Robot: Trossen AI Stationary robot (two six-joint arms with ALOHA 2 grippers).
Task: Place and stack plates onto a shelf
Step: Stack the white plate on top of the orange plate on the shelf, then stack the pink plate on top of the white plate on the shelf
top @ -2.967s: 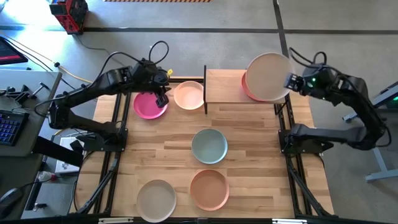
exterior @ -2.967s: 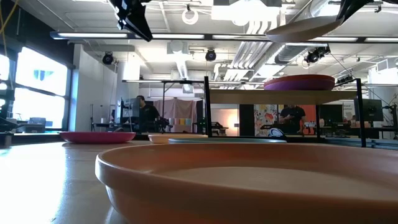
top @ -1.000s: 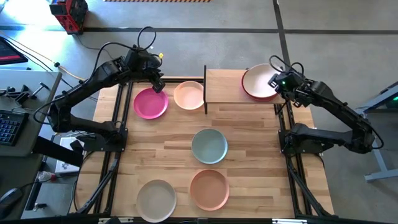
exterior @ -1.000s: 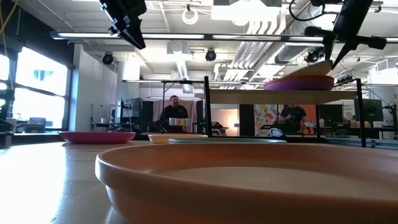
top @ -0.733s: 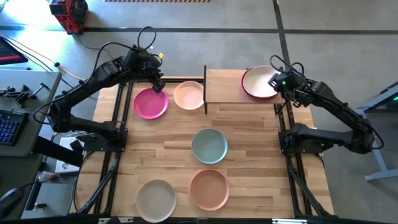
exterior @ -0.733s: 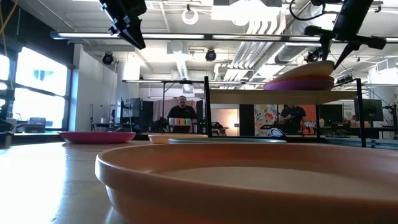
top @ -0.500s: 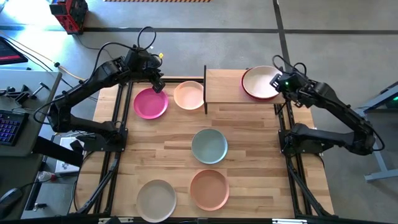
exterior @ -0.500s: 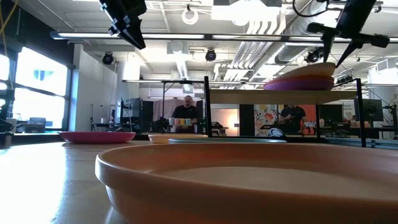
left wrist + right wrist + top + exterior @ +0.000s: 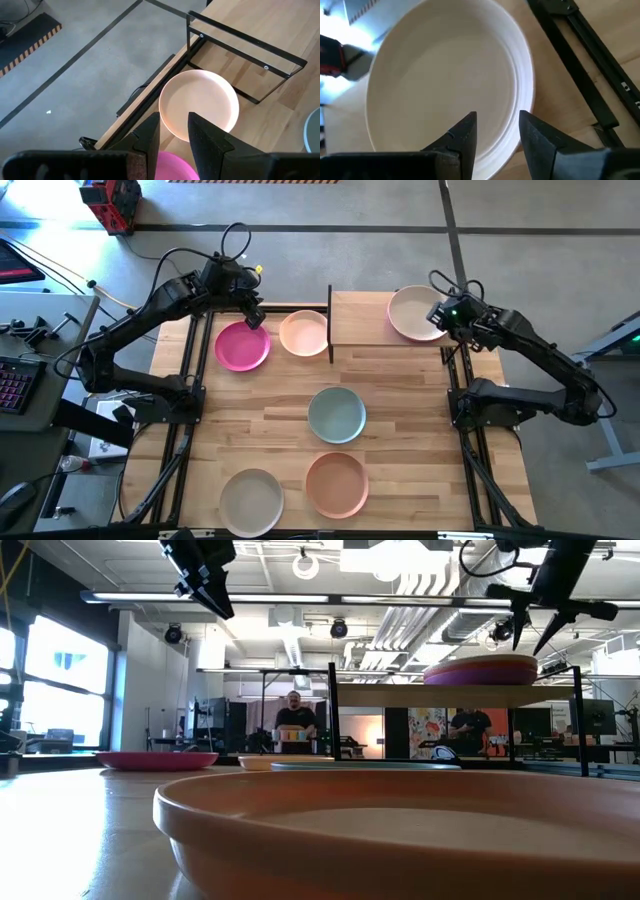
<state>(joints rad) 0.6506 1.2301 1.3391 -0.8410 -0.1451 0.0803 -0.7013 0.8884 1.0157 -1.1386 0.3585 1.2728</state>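
On the right end of the shelf (image 9: 362,320) a beige plate (image 9: 414,312) lies level on a reddish-purple plate (image 9: 480,677). My right gripper (image 9: 496,131) is open just above the beige plate's right rim (image 9: 522,107), one finger on either side of it and clear of it. My left gripper (image 9: 256,315) hangs open and high over the far edge of the magenta plate (image 9: 242,346), with nothing between its fingers. Beside it a cream plate (image 9: 303,333) rests on the table. Pale teal (image 9: 336,414), salmon (image 9: 337,484) and off-white (image 9: 251,500) plates lie nearer.
The shelf's black post (image 9: 330,323) stands between the cream plate and the shelf board. The shelf's left half is bare wood. Black arm frames (image 9: 458,395) run along both table sides. Bare table shows between the teal plate and the shelf.
My right gripper has come down, opened and let go of the beige plate. The plate's raised right edge has dropped, so the plate now lies level on the reddish-purple plate and covers it. My left arm has moved a little sideways.
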